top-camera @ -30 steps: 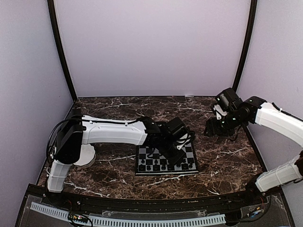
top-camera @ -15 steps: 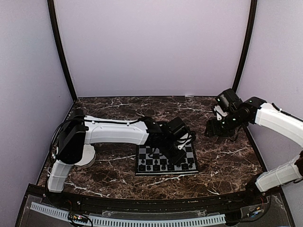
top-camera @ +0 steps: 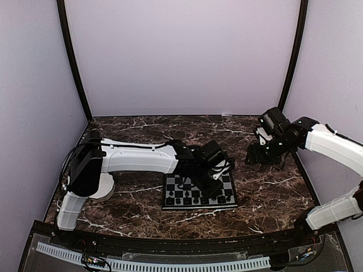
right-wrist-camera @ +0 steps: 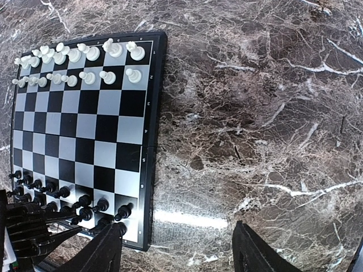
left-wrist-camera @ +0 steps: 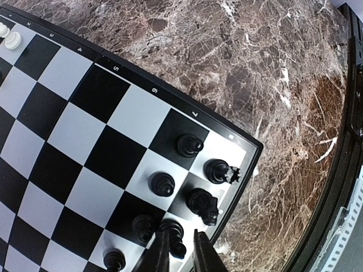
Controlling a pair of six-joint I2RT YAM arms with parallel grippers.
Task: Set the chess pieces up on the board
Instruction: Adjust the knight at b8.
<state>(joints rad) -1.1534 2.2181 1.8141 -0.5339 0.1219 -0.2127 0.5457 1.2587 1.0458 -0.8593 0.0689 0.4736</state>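
The left gripper hangs low over the board, its jaws drawn close with only a narrow gap. A black chessman stands in that gap at the board's edge row. The pictures do not settle whether the fingers pinch it or merely flank it. Around it, near one corner of the board, stand more black pieces, upright on their squares. A white piece shows at the board's opposite side.

The right gripper is off the board's right side, above bare tabletop. Its jaws are spread wide with nothing between them. From its wrist view the whole board appears: white pieces fill two rows along one edge, and black pieces crowd the two rows along the other edge, where the left gripper's dark fingers reach in.

From above, the board sits on dark veined marble in front of the arms, with the left arm stretched across it from the left. A white rounded shape shows left of the board, mostly hidden behind that arm. Pale lilac walls with black corner posts close in the table.
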